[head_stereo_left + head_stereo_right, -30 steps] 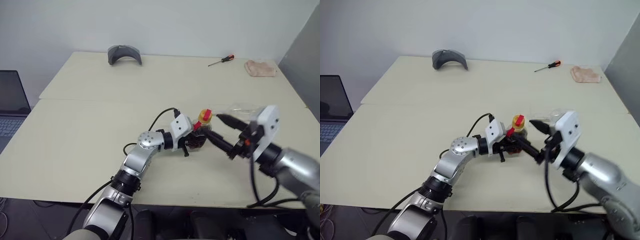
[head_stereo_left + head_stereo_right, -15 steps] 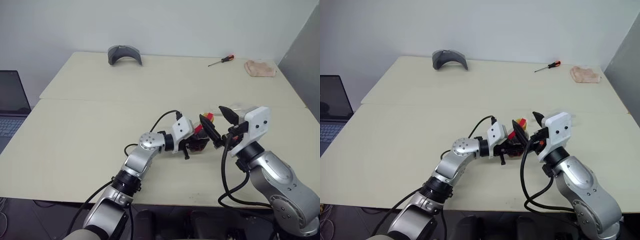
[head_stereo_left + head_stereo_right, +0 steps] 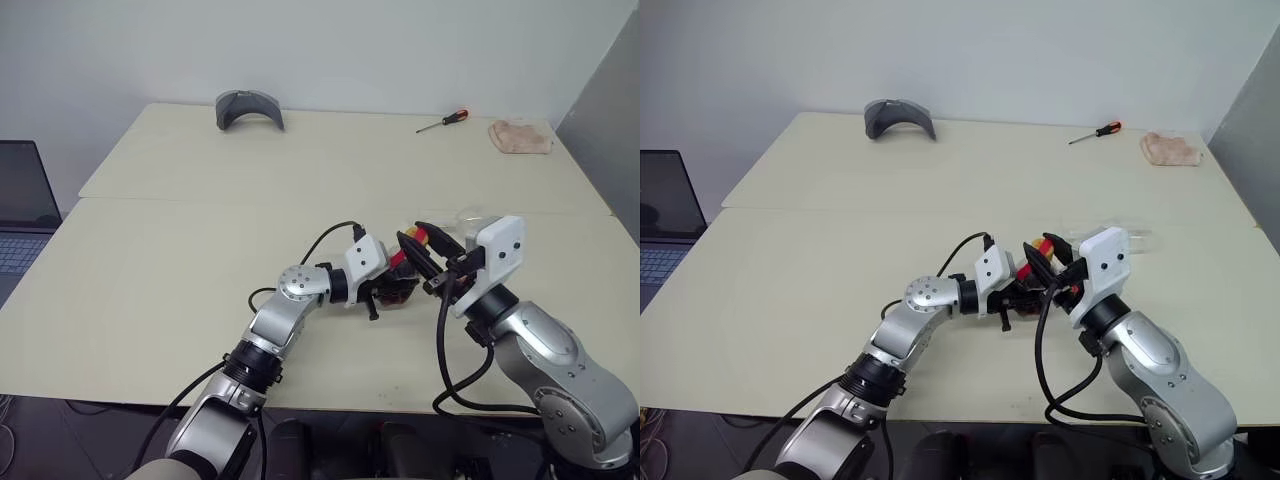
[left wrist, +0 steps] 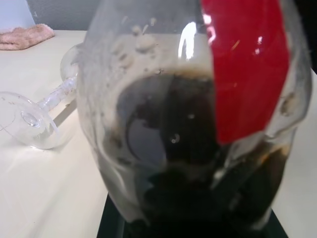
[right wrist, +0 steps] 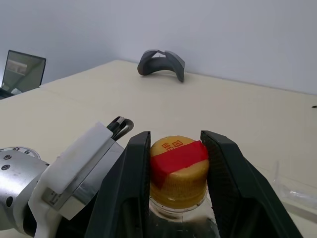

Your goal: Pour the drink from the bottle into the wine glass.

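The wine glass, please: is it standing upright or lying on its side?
On its side: the wine glass lies on the table, stem level, beside the bottle.

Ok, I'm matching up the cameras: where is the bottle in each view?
Left eye view: bottle just right of centre, between the two arms.
Right eye view: bottle just below centre.
Left wrist view: its body close up, centre.
Right wrist view: its cap, low centre.
Shared landmark: wine glass lying on its side nearby.
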